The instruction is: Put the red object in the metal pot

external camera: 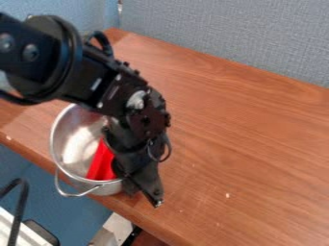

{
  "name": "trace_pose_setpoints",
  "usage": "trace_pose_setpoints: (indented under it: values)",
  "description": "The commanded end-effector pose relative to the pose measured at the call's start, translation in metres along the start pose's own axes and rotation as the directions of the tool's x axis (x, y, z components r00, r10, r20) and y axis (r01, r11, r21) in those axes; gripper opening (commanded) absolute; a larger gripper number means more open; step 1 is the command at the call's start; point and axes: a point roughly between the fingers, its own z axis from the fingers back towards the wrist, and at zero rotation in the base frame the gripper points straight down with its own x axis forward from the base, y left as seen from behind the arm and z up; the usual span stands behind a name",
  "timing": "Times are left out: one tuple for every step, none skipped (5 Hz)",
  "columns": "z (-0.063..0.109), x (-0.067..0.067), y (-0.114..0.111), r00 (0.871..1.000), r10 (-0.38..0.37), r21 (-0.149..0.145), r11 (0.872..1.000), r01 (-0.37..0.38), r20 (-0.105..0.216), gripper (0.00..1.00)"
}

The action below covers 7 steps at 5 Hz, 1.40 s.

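The metal pot point(71, 135) sits near the table's front edge, tipped so that its shiny inside faces the camera. The red object point(102, 161) lies inside it, leaning against the right wall, partly hidden by the arm. My black gripper point(152, 192) points down at the pot's near right rim. Its dark fingers stand together, shut. Whether they pinch the rim I cannot tell. The bulky wrist covers the pot's right side.
The brown wooden table point(244, 115) stretches to the right and back. A grey-blue wall point(257, 38) runs behind it. The table's front edge point(180, 235) drops off just below the gripper. A black cable point(19, 207) hangs at the lower left.
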Motion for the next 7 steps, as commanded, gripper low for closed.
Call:
trace_pose_setpoints:
  values:
    - [-0.004, -0.002, 0.002, 0.999, -0.008, -0.038, 0.999, 0.006, -0.042, 0.0]
    - [0.007, -0.006, 0.001, 0.999, 0.001, -0.047, 0.999, -0.003, -0.044, 1.0]
    - [0.017, -0.012, 0.002, 0.998, 0.02, -0.052, 0.998, -0.023, -0.06, 1.0]
    - [0.026, -0.013, 0.003, 0.998, 0.024, -0.047, 0.999, -0.027, -0.063, 0.0]
    - [0.02, -0.012, 0.012, 0.992, 0.1, -0.032, 0.994, -0.103, -0.072, 0.0]
    - [0.016, -0.012, 0.014, 0.982, 0.175, -0.039, 0.983, -0.178, -0.073, 0.0]
    - [0.011, -0.015, 0.015, 0.986, 0.161, -0.043, 0.986, -0.163, -0.054, 0.0]
